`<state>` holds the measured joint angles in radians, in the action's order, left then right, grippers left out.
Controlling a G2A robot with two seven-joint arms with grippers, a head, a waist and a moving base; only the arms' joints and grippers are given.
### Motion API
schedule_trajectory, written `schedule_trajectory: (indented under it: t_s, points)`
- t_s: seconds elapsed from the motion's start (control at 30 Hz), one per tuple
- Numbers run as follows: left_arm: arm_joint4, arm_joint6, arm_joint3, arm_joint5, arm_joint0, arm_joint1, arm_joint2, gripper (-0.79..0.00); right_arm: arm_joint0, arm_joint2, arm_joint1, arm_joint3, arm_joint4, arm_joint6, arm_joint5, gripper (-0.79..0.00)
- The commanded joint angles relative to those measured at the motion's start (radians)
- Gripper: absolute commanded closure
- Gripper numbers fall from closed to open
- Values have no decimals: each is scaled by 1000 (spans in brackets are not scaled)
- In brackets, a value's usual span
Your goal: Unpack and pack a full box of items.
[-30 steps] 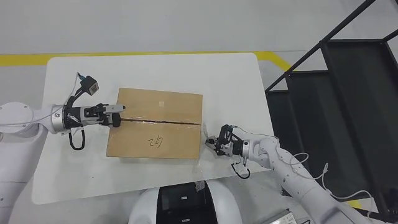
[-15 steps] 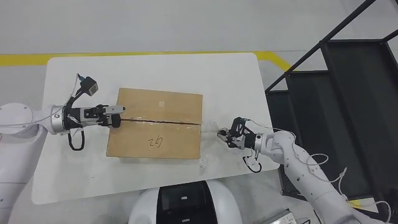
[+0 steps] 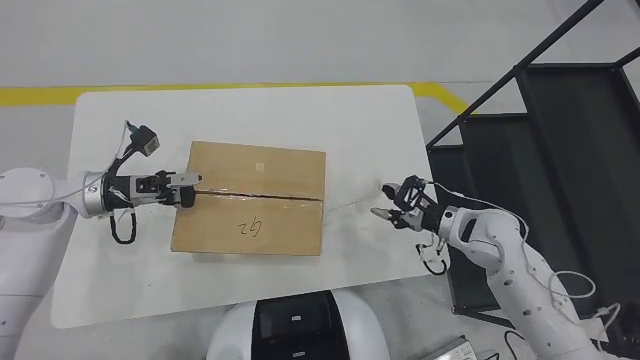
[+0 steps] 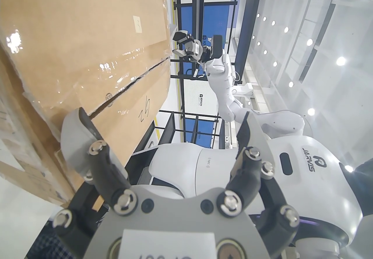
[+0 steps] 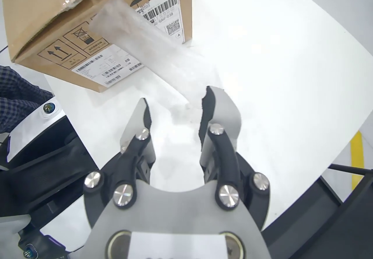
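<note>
White table on grey floor; yellow line behind the table, dark stairs off its right edge.

Left gripper sits near the table's left edge, at the left end of the cardboard box. Its jaws are spread wide and hold nothing. In the left wrist view one finger lies against the box's top edge right by the centre seam, the other hangs free of the box.

The box stands mid-table, flaps down, with a glossy taped seam along the top and a handwritten mark on the near flap. Shipping labels are on its right end.

A clear tape strip runs off that right end, from up by the seam out toward the table's right edge.

Right gripper is near the right edge, well apart from the box. Its jaws stand partway apart, and the tape's free end reaches the gap, against one pad.
</note>
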<state>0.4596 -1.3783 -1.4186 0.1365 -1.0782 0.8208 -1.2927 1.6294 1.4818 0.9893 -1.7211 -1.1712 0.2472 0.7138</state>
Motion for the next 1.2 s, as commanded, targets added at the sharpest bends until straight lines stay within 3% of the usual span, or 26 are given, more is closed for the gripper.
schedule_trajectory:
  t_s: [0.0, 0.1, 0.17, 0.23, 0.33, 0.43, 0.73, 1.17]
  points:
    - [-1, -3, 1, 2, -1, 0, 0, -785, 28, 8, -1, -30, -19, 13, -29, -785]
    - [-2, -8, 3, 5, -2, -1, -1, -785, 66, 12, -1, -65, -49, 21, -84, -785]
    - [-2, -10, 4, 6, -2, -1, -3, -785, 87, 10, 1, -67, 17, -25, -68, -785]
    - [-2, -13, 4, 7, -3, -2, -3, -785, 105, 1, 4, -36, 173, -91, 15, -785]
    - [-2, -16, 4, 11, -4, -2, -2, -785, 107, -72, 9, 18, 347, -94, 158, -785]
    - [-3, -17, 2, 14, -4, -1, 2, -785, 62, -157, 16, 84, 474, -19, 180, -785]
    - [-17, -17, 1, 18, -4, -2, 5, -785, -60, -364, 48, 229, 764, 100, 136, -785]
    - [-26, -15, -12, 14, -12, -3, 6, -785, -216, -517, 111, 394, 963, 28, 47, -785]
